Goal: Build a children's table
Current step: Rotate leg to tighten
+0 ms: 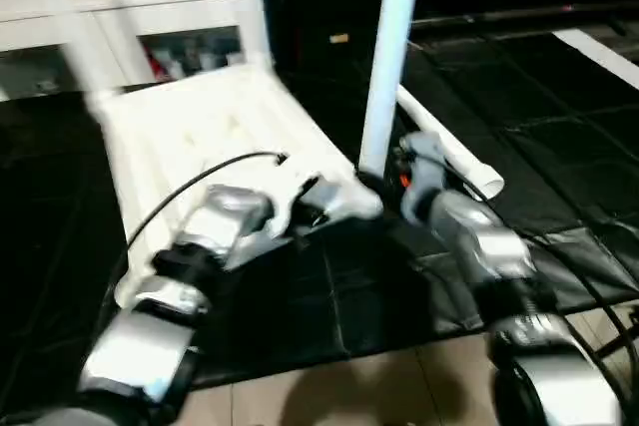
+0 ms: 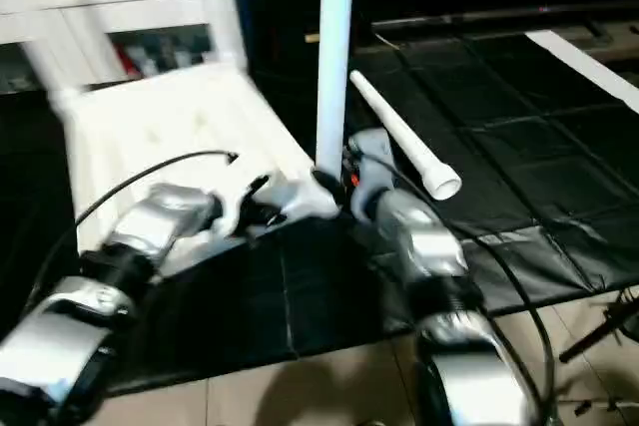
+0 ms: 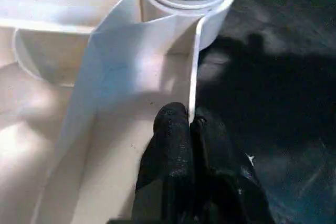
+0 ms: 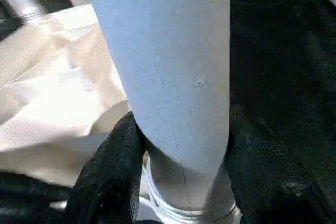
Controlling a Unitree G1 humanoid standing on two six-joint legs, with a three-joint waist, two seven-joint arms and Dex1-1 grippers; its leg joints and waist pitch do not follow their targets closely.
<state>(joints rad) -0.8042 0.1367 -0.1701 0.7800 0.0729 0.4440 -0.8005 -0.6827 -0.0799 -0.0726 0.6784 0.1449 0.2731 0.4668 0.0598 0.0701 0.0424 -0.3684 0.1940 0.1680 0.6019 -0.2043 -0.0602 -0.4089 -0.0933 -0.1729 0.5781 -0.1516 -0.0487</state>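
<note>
Right wrist: smooth tapered leg (image 4: 173, 77) (white)

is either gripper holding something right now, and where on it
Yes, both. The right gripper clasps the upright leg near its lower end, just above the threads. The left gripper is shut on a thin rib of the tabletop.

Legible text, labels, brands, numbers, signs: 0 found. No surface in any view carries readable lettering.
</note>
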